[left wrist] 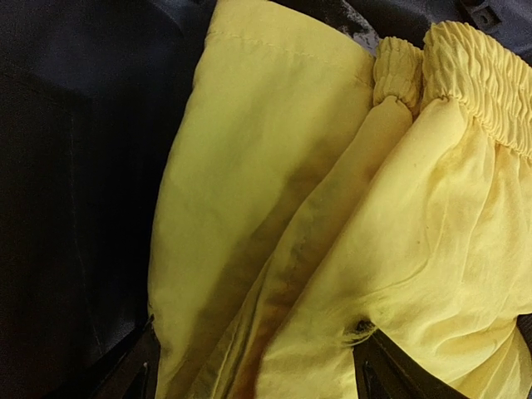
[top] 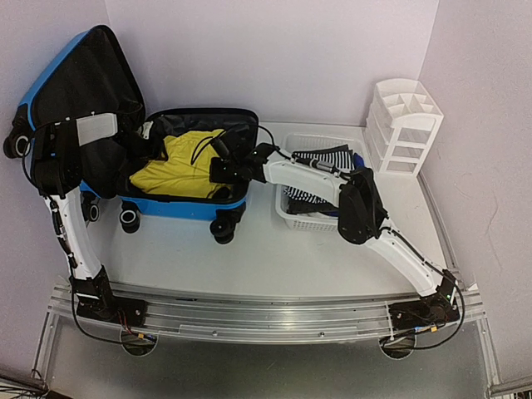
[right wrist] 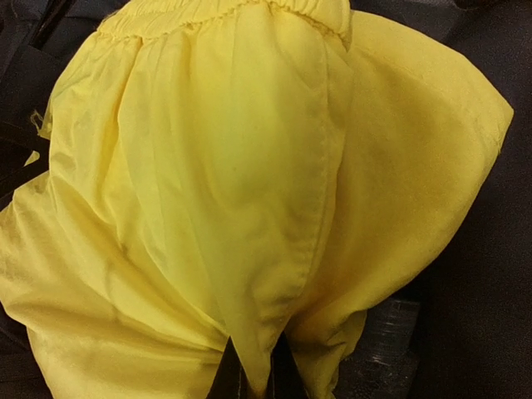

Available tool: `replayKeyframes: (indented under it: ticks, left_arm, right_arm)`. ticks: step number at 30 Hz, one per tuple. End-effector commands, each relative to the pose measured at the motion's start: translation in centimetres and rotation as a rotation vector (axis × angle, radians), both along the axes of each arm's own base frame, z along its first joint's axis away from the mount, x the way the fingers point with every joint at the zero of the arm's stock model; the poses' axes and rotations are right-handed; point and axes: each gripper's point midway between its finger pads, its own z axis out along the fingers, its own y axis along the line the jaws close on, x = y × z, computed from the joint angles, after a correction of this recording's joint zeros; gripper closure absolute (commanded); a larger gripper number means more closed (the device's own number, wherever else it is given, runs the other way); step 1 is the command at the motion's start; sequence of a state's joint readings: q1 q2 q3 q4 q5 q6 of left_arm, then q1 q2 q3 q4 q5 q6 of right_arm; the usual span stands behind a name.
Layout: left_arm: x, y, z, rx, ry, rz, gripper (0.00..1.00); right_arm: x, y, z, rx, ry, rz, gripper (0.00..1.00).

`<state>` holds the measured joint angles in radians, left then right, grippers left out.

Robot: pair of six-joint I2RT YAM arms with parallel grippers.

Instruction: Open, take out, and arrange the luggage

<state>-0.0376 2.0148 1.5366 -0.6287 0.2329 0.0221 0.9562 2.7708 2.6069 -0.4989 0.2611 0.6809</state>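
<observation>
The blue luggage (top: 179,206) lies open on the table, its black-lined lid (top: 79,75) propped up at the left. A yellow garment (top: 187,158) fills the lower half. My right gripper (top: 218,158) reaches in from the right. In the right wrist view it (right wrist: 253,374) is shut on a fold of the yellow garment (right wrist: 249,183). My left gripper (top: 129,141) comes in from the left, by the lid hinge. Its fingers (left wrist: 391,370) stand wide apart and press on the yellow garment (left wrist: 274,191), which lies between them; left gripper (left wrist: 258,370) open.
A white basket (top: 309,222) holding black-and-white striped clothing (top: 320,158) stands right of the suitcase, under my right arm. A white shelf organiser (top: 405,125) stands at the back right. Walls close in on the left, back and right.
</observation>
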Motion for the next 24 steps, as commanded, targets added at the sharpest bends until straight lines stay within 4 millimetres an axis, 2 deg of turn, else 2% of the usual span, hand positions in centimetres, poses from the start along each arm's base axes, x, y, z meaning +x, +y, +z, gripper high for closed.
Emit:
replayKeyframes:
  ticks: [1,4,8,12,15,17,18,21,23,24]
  left_arm:
    - [1.2,-0.2,2.5,-0.017,-0.056,0.001,0.21]
    - [1.2,-0.4,2.2,-0.02,-0.044,-0.009,0.22]
    - [1.2,0.6,0.5,0.04,-0.011,0.001,0.21]
    - [0.9,1.1,-2.2,0.079,0.063,-0.012,0.22]
    - [0.1,-0.5,-3.8,-0.002,0.141,-0.041,0.27]
    - [0.0,-1.7,-3.4,-0.059,0.143,-0.06,0.36]
    - [0.2,-2.1,-2.8,-0.072,0.125,-0.062,0.43]
    - [0.9,-2.3,-0.3,-0.088,0.046,-0.055,0.79]
    - [1.3,-1.9,1.3,-0.066,-0.006,-0.046,0.93]
    - [1.4,-1.7,1.9,-0.052,-0.019,-0.043,0.96]
  right_arm:
    - [1.4,-1.9,4.3,0.004,-0.042,-0.026,1.0]
    - [1.7,-2.0,6.1,0.051,-0.043,-0.017,1.0]
    - [1.8,-1.6,7.4,0.134,-0.022,0.003,1.0]
    - [1.8,-0.9,7.4,0.168,-0.014,0.022,1.0]
    - [2.0,-0.7,7.3,0.178,-0.011,0.028,1.0]
    - [2.1,-0.9,7.1,0.178,-0.005,0.024,1.0]
    - [2.2,-1.0,7.1,0.178,-0.003,0.022,1.0]
    - [2.1,-1.1,7.1,0.176,-0.001,0.021,1.0]
    - [2.1,-1.2,7.3,0.175,-0.006,0.023,1.0]
    - [2.1,-1.2,7.3,0.175,-0.007,0.022,1.0]
